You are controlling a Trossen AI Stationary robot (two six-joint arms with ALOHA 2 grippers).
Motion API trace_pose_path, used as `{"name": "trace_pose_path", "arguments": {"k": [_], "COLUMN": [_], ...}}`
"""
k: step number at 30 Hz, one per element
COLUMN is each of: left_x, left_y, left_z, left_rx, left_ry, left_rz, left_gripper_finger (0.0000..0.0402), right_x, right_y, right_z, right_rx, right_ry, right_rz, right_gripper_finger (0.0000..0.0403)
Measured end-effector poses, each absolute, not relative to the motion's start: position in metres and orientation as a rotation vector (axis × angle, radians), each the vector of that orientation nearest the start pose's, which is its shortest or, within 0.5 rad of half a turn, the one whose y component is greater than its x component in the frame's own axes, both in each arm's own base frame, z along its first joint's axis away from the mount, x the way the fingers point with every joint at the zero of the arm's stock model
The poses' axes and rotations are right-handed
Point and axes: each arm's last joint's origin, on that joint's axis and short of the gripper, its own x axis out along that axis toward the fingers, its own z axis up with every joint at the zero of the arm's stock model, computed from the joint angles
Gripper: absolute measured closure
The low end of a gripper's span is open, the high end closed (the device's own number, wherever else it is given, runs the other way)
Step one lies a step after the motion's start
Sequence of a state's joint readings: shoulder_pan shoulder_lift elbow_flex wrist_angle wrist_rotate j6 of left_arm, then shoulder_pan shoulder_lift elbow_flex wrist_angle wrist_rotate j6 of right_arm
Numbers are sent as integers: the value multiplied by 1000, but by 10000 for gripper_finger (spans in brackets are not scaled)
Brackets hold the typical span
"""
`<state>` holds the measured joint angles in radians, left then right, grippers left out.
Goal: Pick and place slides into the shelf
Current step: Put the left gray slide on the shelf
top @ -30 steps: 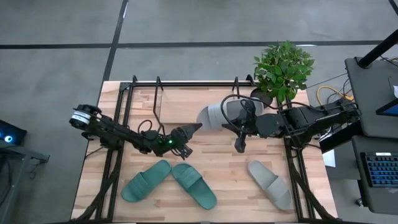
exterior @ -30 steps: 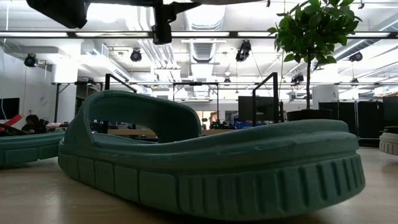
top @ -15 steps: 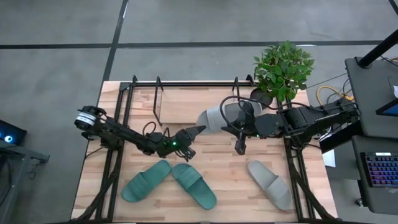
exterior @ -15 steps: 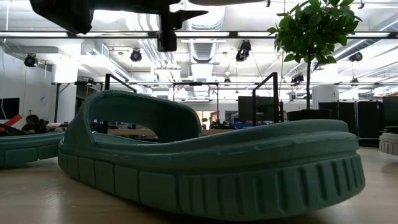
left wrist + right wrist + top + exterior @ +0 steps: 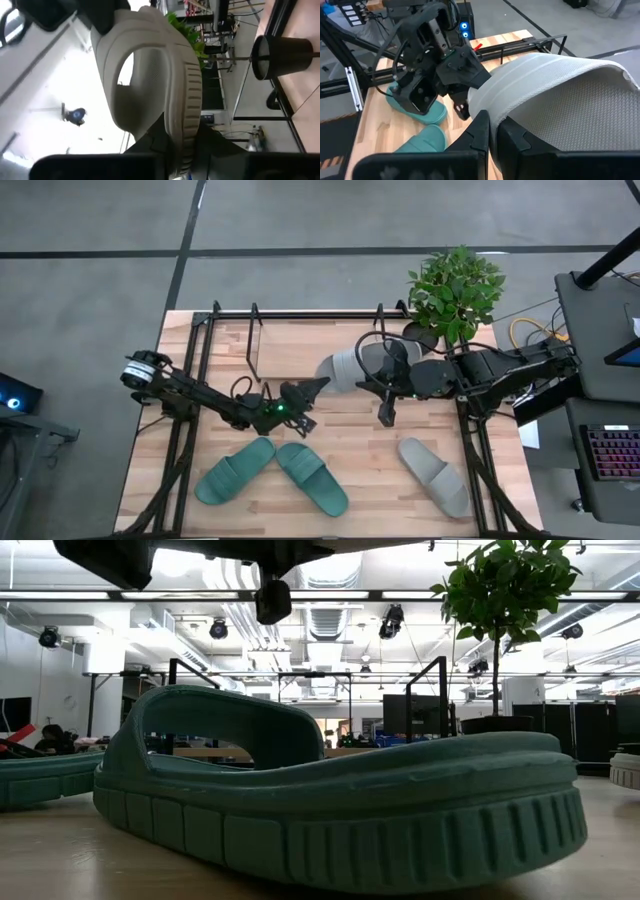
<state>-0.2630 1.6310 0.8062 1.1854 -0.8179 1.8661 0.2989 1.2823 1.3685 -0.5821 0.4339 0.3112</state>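
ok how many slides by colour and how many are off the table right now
light grey slides: 2, one held up between both grippers, one lying on the table
teal green slides: 2, both on the table
total: 4 slides, 1 lifted
left gripper and right gripper are both shut on the lifted grey slide

1. Held slide (image 5: 345, 366): between the left gripper (image 5: 318, 386) and right gripper (image 5: 392, 372), over the shelf (image 5: 255, 340).
2. Slide pair (image 5: 272, 473): on the table (image 5: 360, 480), just before the left gripper.
3. Single slide (image 5: 434, 475): before the right gripper.
4. Potted plant (image 5: 455, 292): behind the right gripper.
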Motion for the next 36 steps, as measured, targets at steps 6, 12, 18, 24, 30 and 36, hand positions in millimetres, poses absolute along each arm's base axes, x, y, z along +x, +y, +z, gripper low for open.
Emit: {"name": "trace_pose_path", "arguments": {"k": [6, 12, 18, 24, 30, 36], "left_x": [323, 322, 321, 320, 317, 316], "left_y": [-64, -62, -61, -61, -57, -56], "left_z": [263, 263, 263, 262, 261, 259], "left_rx": [1582, 1490, 1482, 1465, 1411, 1362], "left_ry": [320, 382, 404, 443, 530, 553], "left_rz": [687, 753, 766, 787, 849, 876], "left_gripper_finger": [386, 388, 389, 389, 389, 389], "right_x": [258, 258, 258, 257, 254, 250], "right_y": [66, 63, 63, 63, 63, 61], "right_z": [393, 392, 392, 391, 392, 396], "right_rx": [83, 5, -7, -27, -29, -11], "right_ry": [430, 419, 426, 442, 452, 431], "right_rz": [-245, -346, -331, -327, -310, -319], "right_gripper_finger": [390, 390, 390, 366, 286, 237]}}
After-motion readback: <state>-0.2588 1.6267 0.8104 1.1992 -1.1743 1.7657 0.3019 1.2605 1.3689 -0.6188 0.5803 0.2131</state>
